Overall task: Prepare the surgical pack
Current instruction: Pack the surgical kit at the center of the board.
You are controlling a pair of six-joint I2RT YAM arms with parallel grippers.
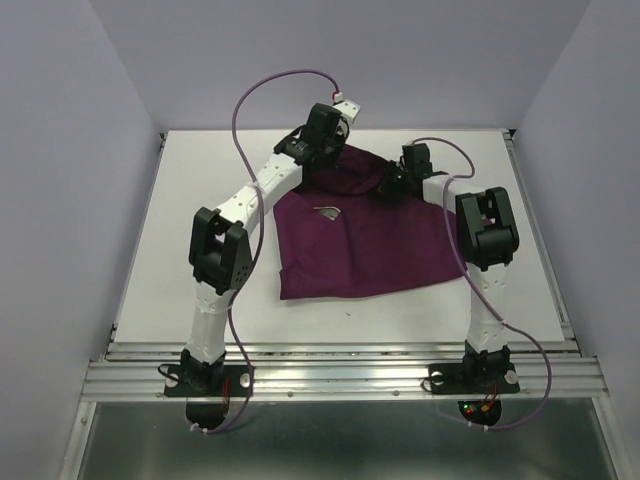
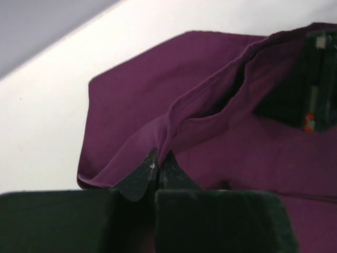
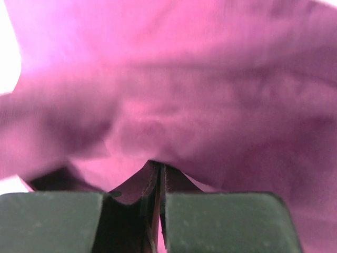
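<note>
The plum-purple cloth lies on the white table, its far edge lifted between both grippers. My left gripper is shut on the cloth's far left corner; in the left wrist view its jaws pinch a fold of cloth. My right gripper is shut on the far right part of the cloth; in the right wrist view the cloth fills the frame above the closed gripper. A small shiny bit shows through a gap in the cloth. Tray, scissors, forceps, gauze and packets are otherwise hidden.
The white table ends at a metal rail at the front. Grey walls stand on the left, right and far side. Purple cables loop above both arms.
</note>
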